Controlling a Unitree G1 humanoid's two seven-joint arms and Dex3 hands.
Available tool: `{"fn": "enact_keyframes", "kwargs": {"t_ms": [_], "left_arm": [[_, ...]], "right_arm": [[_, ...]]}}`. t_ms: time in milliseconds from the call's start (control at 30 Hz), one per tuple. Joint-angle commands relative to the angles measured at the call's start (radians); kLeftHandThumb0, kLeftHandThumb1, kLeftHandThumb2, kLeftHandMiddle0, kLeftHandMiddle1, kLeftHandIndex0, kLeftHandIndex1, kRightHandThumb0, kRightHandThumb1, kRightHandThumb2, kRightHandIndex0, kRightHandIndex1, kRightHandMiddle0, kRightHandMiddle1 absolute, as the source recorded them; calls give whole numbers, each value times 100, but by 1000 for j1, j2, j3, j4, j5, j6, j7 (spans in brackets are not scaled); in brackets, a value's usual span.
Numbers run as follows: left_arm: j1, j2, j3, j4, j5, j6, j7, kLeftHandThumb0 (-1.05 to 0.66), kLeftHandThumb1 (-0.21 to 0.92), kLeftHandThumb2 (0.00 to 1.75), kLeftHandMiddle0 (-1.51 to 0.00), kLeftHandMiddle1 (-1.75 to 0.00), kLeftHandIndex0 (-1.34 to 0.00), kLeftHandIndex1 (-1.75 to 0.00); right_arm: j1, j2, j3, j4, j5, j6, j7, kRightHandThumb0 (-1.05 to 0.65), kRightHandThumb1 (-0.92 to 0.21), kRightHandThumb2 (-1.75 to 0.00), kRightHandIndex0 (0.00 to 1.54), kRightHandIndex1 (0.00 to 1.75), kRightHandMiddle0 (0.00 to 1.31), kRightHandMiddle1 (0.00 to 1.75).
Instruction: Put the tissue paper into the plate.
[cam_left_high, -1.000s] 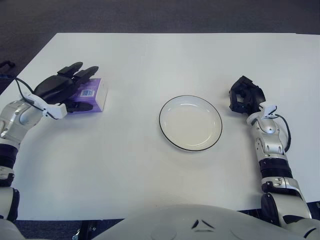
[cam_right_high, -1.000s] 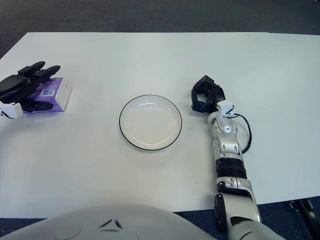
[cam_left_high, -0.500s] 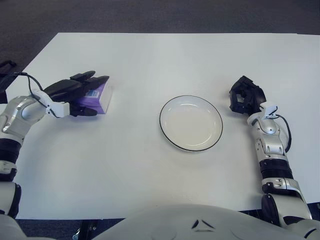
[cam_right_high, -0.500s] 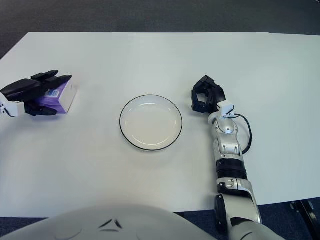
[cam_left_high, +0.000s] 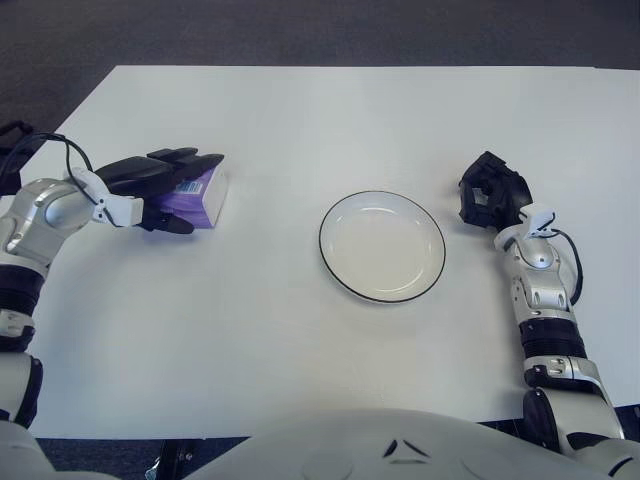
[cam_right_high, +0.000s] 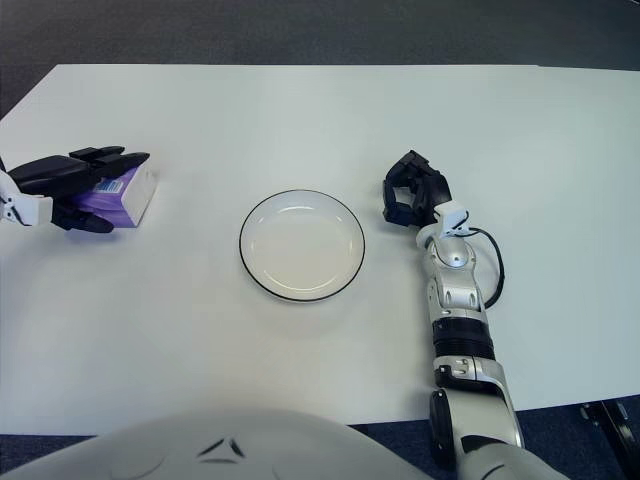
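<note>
White table (cam_left_high: 300, 120), dark carpet (cam_left_high: 300, 30) beyond

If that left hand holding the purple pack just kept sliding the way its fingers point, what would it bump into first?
Probably the plate. The left hand, shut on the tissue pack, points toward the robot's right across bare table. Its line may pass just beyond the far rim; depth is unclear.

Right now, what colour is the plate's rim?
Black, around a white plate; it shows best in the left eye view.

Twin head-mounted eyes, angled forward and down, sharing one white table (cam_left_high: 300, 120).
</note>
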Motion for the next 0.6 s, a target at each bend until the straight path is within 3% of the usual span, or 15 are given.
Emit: {"fn": "enact_keyframes", "kwargs": {"t_ms": [0, 100, 267, 300, 333, 367, 400, 433, 467, 500, 567], "left_arm": [[19, -11, -31, 15, 20, 16, -19, -105, 92, 22, -28, -21, 0, -11], [22, -12, -31, 12, 34, 20, 1, -105, 92, 17, -20, -49, 0, -17], [-2, -41, -48, 77, 83, 17, 79, -83, 83, 10, -20, -87, 0, -57], [-9, -45, -52, 91, 90, 14, 94, -71, 76, 19, -22, -103, 0, -81], [-13, -47, -55, 101, 95, 12, 104, -63, 62, 42, -22, -115, 0, -97], [-10, -46, -53, 98, 101, 12, 122, -60, 56, 51, -22, -119, 0, -103], [-9, -46, -54, 101, 111, 10, 145, -24, 54, 65, -37, -130, 0, -128], [-9, -46, -55, 104, 119, 8, 163, 0, 50, 78, -46, -139, 0, -145], [-7, -48, -54, 106, 135, 13, 199, 9, 49, 84, -50, -142, 0, -151], [-6, -50, -55, 109, 147, 16, 224, 5, 40, 102, -58, -148, -17, -159], [-1, -55, -53, 107, 167, 37, 273, 3, 31, 119, -66, -153, -31, -167]], "right_arm": [[152, 71, 22, 67, -8, -5, -9, -45, -41, -120, 125, 175, 54, 175], [153, 70, 23, 68, -8, -7, -7, -45, -41, -120, 125, 175, 54, 175], [152, 70, 23, 70, -6, -11, -3, -45, -41, -121, 124, 175, 54, 175], [153, 70, 23, 71, -6, -11, -3, -45, -41, -121, 124, 175, 54, 175], [153, 70, 23, 71, -6, -12, -2, -45, -41, -121, 124, 175, 54, 175], [153, 70, 24, 70, -6, -12, -2, -45, -41, -121, 124, 175, 55, 175], [153, 70, 24, 70, -6, -12, -2, -45, -41, -121, 124, 175, 55, 175], [153, 70, 24, 70, -6, -11, -3, -45, -41, -121, 124, 175, 55, 175], [153, 70, 24, 70, -6, -12, -3, -45, -40, -121, 124, 175, 55, 175], [153, 71, 24, 70, -5, -12, -3, -45, -41, -121, 124, 175, 55, 175], [153, 71, 24, 70, -4, -12, -3, -45, -41, -121, 125, 175, 54, 175]]}}
